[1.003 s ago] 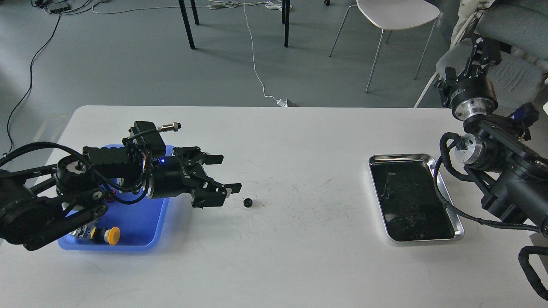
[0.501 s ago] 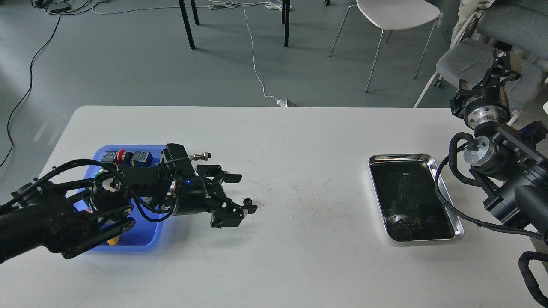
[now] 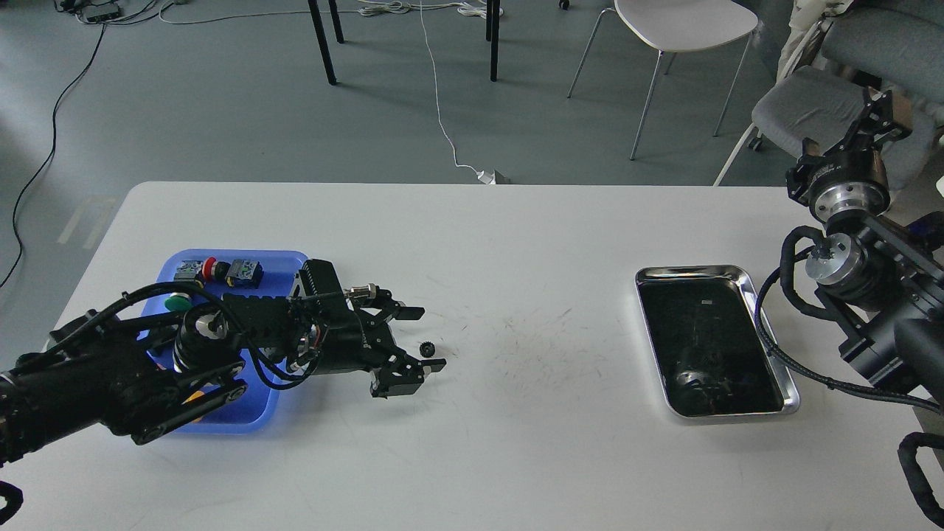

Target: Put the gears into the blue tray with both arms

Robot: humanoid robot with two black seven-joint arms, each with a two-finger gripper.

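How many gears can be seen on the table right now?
1. The gear lies on the white table between the open fingers of the left hand, right of the blue tray. The arm may hide others in the tray.

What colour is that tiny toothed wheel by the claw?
Black: the gear shows dark against the white table, head view.

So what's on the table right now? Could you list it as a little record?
gear: one gear on the white table, between the open fingers of the left gripper
blue tray: blue tray at left, holding coloured push-button switches
silver tray: silver tray at right
right gripper: right gripper raised beyond the table's right edge, state unclear
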